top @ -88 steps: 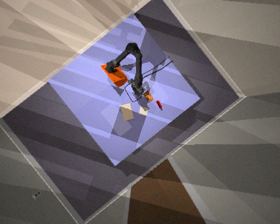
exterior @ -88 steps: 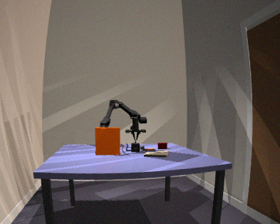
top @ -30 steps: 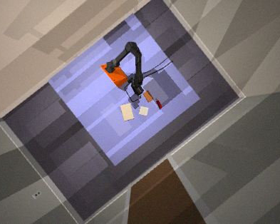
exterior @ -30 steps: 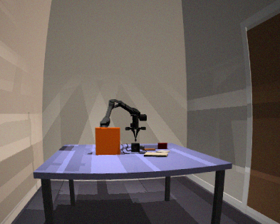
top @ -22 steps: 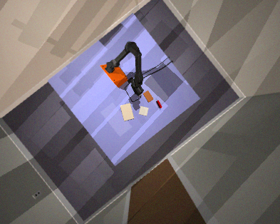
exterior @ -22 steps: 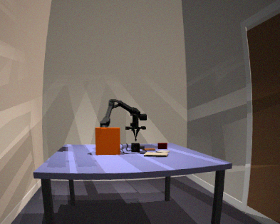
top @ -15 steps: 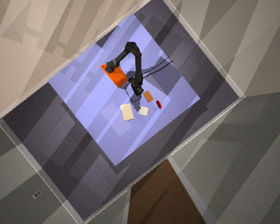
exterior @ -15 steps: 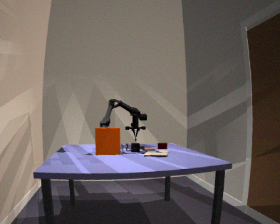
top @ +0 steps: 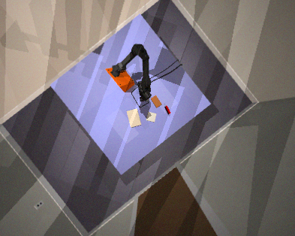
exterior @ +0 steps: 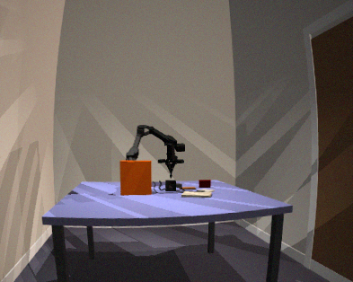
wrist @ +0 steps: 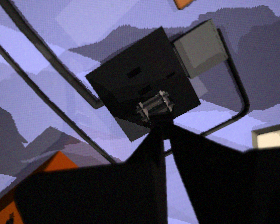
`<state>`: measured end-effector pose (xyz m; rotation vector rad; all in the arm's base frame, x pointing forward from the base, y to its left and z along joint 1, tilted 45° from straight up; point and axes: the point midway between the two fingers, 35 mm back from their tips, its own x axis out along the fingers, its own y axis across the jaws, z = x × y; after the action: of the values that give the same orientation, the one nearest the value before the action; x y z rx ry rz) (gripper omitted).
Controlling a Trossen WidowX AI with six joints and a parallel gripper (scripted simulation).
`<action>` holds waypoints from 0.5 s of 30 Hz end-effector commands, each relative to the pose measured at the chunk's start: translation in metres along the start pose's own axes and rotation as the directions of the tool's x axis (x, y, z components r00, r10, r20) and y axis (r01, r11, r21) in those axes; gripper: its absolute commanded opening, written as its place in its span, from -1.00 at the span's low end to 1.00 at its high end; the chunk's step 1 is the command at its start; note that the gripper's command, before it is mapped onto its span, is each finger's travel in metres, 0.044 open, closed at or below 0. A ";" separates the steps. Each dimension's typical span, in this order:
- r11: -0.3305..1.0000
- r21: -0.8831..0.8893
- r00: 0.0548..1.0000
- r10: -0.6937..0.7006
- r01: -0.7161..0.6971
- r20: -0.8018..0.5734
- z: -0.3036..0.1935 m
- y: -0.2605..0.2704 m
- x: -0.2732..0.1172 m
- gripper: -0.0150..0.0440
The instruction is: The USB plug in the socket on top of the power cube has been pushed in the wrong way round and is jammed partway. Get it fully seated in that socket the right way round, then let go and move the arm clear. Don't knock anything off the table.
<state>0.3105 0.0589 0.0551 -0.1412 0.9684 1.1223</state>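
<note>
The dark power cube (exterior: 171, 185) (wrist: 113, 82) stands on the table; the arm hides it in the top view. In the wrist view, its top shows dark slots and a bright metal outline (wrist: 156, 106) close to the fingertips. My gripper (top: 144, 98) (exterior: 171, 174) (wrist: 164, 133) points down over the cube, its tips close together just above or at the top face. It is shut on the USB plug (wrist: 162, 120), which shows only as a small dark shape at the tips. How deep the plug sits and which way round it is cannot be told.
A grey block (wrist: 201, 49) is beside the cube. A tall orange box (top: 119, 80) (exterior: 136, 178) stands near the arm's base. Black cables (top: 165, 73) run around the cube. Cream slabs (top: 133, 118) (top: 151, 116), an orange-brown piece (top: 156, 101) and a red block (top: 167, 110) (exterior: 205, 183) lie nearby.
</note>
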 end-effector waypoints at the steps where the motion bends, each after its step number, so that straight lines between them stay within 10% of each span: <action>1: 0.996 0.092 1.000 0.001 -0.001 -0.001 0.000 0.000 0.001 -0.49; 15: 0.896 0.443 1.000 0.001 -0.001 -0.001 0.000 0.000 0.001 -0.49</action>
<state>0.3105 0.0590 0.0551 0.1764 1.1692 0.9127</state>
